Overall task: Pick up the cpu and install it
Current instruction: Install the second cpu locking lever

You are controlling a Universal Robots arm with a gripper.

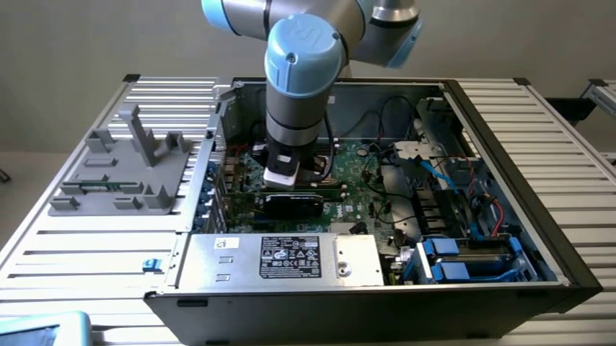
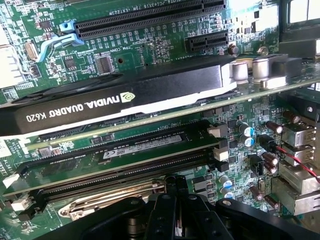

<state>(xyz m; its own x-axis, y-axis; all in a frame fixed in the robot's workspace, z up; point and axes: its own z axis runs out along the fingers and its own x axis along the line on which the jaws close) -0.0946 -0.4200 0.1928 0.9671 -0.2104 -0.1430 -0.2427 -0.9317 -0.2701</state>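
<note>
My gripper [image 1: 288,189] reaches down inside the open computer case [image 1: 500,144], a little way from the black graphics card [image 1: 293,205] on the green motherboard [image 1: 361,194]. In the wrist view the gripper [image 2: 175,186] is a black body with its fingers drawn together, shut, hovering over the board beside a silvery metal bracket [image 2: 110,202]. The memory slots [image 2: 125,160] and the card marked NVIDIA Quadro K620 [image 2: 115,100] lie beyond it. The cpu is hidden or out of view; I see nothing between the fingers.
A silver power-supply box with a black label [image 1: 288,257] sits at the case's near side. Blue drive bays [image 1: 452,259] and cables [image 1: 433,173] fill the exterior view's right. A grey fixture rack [image 1: 125,166] stands on the slatted table at the left.
</note>
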